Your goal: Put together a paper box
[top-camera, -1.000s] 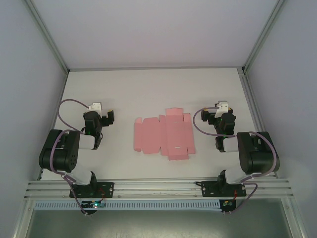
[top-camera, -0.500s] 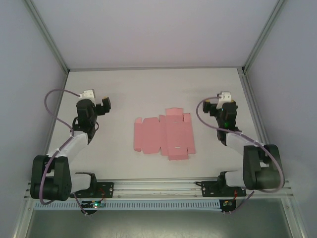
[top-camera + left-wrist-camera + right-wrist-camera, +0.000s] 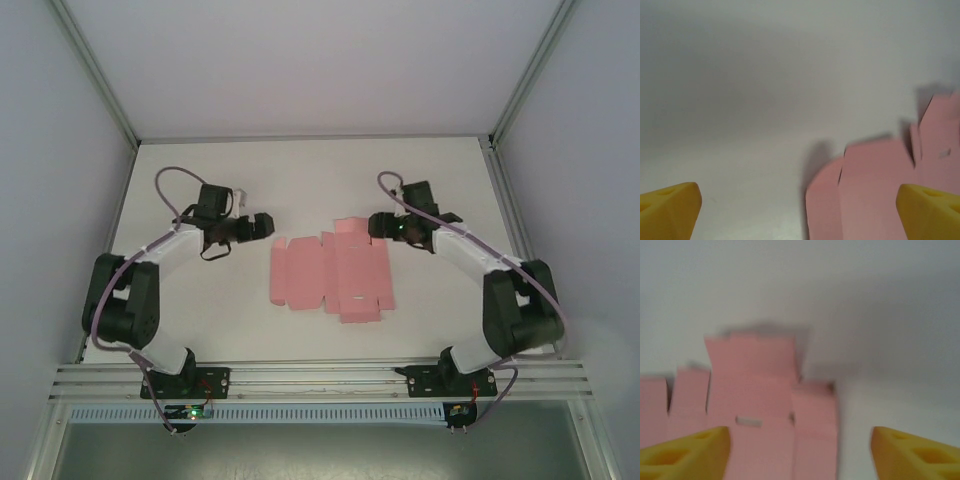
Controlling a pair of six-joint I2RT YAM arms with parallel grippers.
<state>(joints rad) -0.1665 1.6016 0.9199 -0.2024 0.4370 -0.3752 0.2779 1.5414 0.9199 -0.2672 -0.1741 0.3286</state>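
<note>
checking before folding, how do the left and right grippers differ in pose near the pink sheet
The left gripper points right at the paper box's far-left corner; the right gripper points left at its far-right tab. Between the fingers, the left shows less card than the right. Both are open, holding nothing.

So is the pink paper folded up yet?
No, flat. The paper box lies spread on the table, tabs out, no sides standing.

Looking steeply down from high behind the near edge, onto the whole counter (image 3: pixel 300 180). Looking low and close from each wrist, out between yellow fingertips (image 3: pixel 670 207), facing inward from opposite sides. Sharing the flat paper box (image 3: pixel 330 272) across all three views.
</note>
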